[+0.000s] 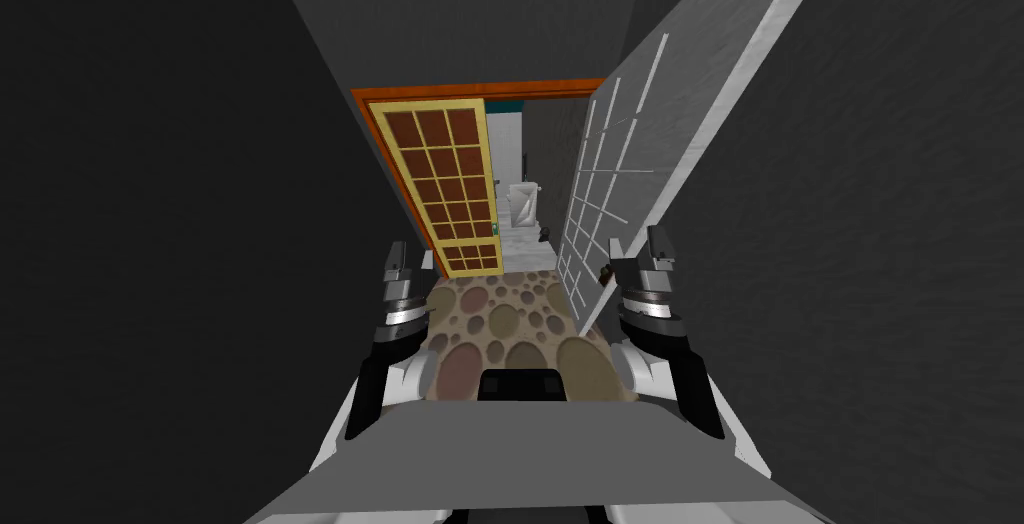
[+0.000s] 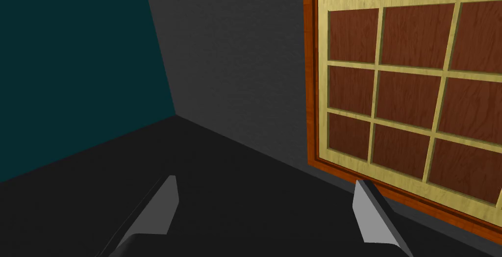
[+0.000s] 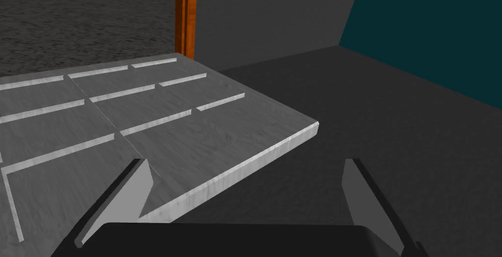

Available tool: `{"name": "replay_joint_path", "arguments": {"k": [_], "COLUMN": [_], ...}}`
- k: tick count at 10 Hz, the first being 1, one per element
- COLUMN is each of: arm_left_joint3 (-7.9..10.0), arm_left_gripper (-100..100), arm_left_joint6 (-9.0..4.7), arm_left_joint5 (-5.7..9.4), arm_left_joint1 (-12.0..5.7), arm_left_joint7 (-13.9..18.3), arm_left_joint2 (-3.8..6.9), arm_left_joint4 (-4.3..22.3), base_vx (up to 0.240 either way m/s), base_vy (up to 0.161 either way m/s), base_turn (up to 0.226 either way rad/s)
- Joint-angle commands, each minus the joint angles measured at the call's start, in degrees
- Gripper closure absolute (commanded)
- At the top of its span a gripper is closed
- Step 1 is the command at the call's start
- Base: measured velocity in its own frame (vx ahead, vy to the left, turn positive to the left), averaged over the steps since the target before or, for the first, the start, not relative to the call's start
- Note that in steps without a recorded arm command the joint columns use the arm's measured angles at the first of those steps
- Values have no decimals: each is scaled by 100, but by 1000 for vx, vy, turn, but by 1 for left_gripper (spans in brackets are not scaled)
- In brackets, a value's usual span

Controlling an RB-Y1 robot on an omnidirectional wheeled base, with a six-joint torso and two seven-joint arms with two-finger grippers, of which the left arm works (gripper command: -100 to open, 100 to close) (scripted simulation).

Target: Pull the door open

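End effectors first: the right end effector (image 3: 250, 195) is spread wide with nothing in it. The free edge of the grey door (image 3: 147, 121) runs in between its fingers, right by one of them, but I can't tell if it touches. The left end effector (image 2: 267, 215) is spread wide too, empty, hanging by the left wall just beside the brown door (image 2: 416, 97). The grey door is on my right, swung well in toward me and lying close along the right wall (image 1: 850, 248), so I'd say the pull is mostly done. If it needs more, I'd close on that edge or on the small dark bit (image 1: 605, 273) next to the hand in the head view (maybe the handle, too small to say). Then I'd draw back along the door's arc rather than straight, keeping the forearm off the wall, since that side is really tight. Pebbled floor (image 1: 500, 318) runs between the arms. Further on, the orange frame (image 1: 480, 91) holds the brown door, which covers the left half of the doorway. The right half is open, with some white shapes (image 1: 522, 203) beyond it.
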Motion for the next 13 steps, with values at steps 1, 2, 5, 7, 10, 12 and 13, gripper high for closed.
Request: {"name": "replay_joint_path", "arguments": {"k": [1, 2, 5, 7, 10, 12, 13], "arm_left_joint3": [32, 38, 103, 175, 281, 363, 406], "arm_left_gripper": [-100, -100, -100, -100, -100, -100, -100], "arm_left_joint6": [-53, -62, -170, -289, -464, -600, -670], "arm_left_joint5": [-75, -88, -239, -408, -654, -846, -945], "arm_left_joint1": [-12, -14, -38, -65, -104, -134, -150], "arm_left_joint7": [-70, -83, -224, -382, -613, -793, -887], "arm_left_joint2": [29, 34, 83, 129, 186, 222, 240], "arm_left_joint4": [98, 115, 311, 531, 852, 1103, 1232], "base_vx": [42, 144, 181, 216, 189, 188, 195], "base_vy": [62, -8, -46, -27, -44, -27, -13], "base_turn": [10, 7, 16, 25, 25, 30, 35]}}
